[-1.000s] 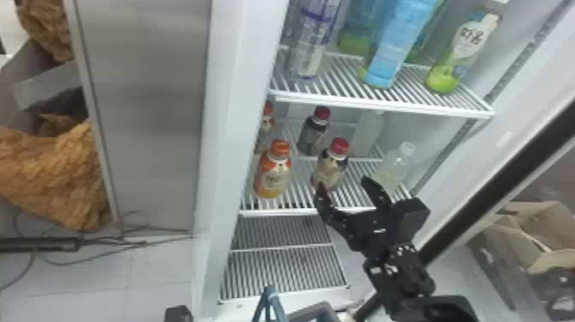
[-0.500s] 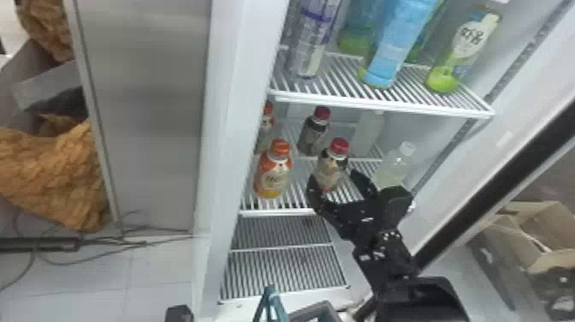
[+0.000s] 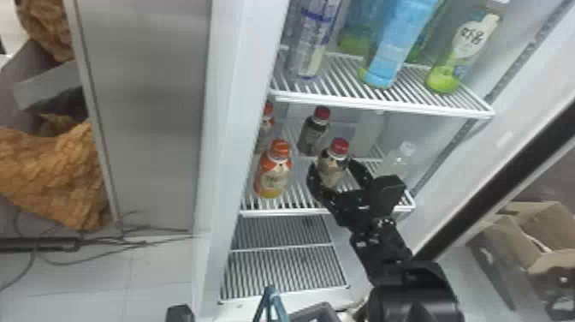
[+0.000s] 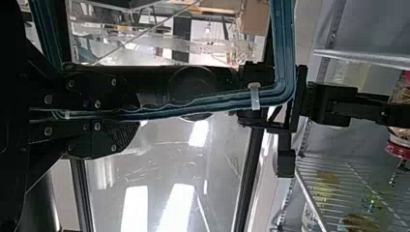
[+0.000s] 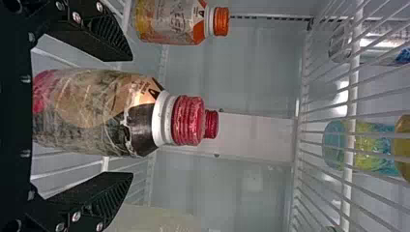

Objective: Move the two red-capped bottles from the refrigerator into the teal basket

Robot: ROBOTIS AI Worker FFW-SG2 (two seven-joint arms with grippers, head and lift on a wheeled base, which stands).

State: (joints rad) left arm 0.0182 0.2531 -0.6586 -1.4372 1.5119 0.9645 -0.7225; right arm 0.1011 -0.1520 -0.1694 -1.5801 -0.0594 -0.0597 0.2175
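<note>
In the head view my right gripper [image 3: 334,168] is open at the middle shelf, its fingers on both sides of the front red-capped bottle [image 3: 332,171]. Gaps separate this upright bottle [image 5: 96,113] from both fingers of the right gripper [image 5: 131,116] in the right wrist view. The second red-capped bottle [image 3: 313,135] stands farther back; its cap [image 5: 212,124] peeks out behind the front one's cap. A teal handle [image 3: 271,306] of the basket rises at the head view's bottom edge. My left gripper [image 4: 123,116] is shut on the teal basket's handle [image 4: 193,102] in the left wrist view.
An orange-capped bottle [image 3: 274,171] stands left of the front red-capped one, another behind it. A clear bottle [image 3: 398,162] is to the right. The upper shelf [image 3: 380,100] holds taller bottles. The refrigerator's side wall [image 3: 239,107] bounds the left.
My right gripper has moved left and deeper into the refrigerator, from the right of the front red-capped bottle to around it. The bottles and the teal handle have stayed in place.
</note>
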